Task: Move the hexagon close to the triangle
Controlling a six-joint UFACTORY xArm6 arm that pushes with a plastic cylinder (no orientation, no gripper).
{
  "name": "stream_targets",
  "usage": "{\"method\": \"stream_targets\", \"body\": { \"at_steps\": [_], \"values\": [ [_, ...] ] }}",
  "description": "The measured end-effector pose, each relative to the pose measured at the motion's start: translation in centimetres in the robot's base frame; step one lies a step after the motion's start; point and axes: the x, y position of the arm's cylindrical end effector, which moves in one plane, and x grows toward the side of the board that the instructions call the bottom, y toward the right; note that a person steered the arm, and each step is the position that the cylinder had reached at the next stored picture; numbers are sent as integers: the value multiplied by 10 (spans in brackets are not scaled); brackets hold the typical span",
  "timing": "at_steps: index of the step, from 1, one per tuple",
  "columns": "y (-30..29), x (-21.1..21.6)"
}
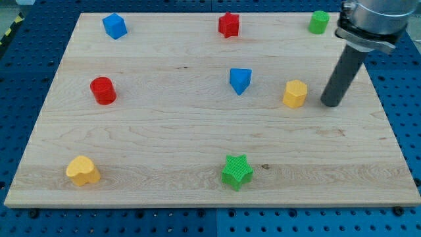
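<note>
Yellow hexagon (295,93) looks light, rigid, likely slides easily. My tip (331,103) near its 3 o'clock side, apart. No pincer here. Push that face toward blue triangle (240,80) at 9 o'clock.

A robotics lab bench: a wooden board (197,151) lies on a blue perforated table (26,66) with hazard-striped edging (12,26)

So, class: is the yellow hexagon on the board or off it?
On. The yellow hexagon rests on the wooden board, inside its right edge, between the blue triangle and my tip.
</note>
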Motion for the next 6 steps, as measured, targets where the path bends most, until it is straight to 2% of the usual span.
{"method": "stream_targets", "body": {
  "at_steps": [2,3,4,5,6],
  "values": [
    [-56,-4],
    [-103,-14],
    [-109,-19],
    [-109,7],
    [-144,21]
  ]
}}
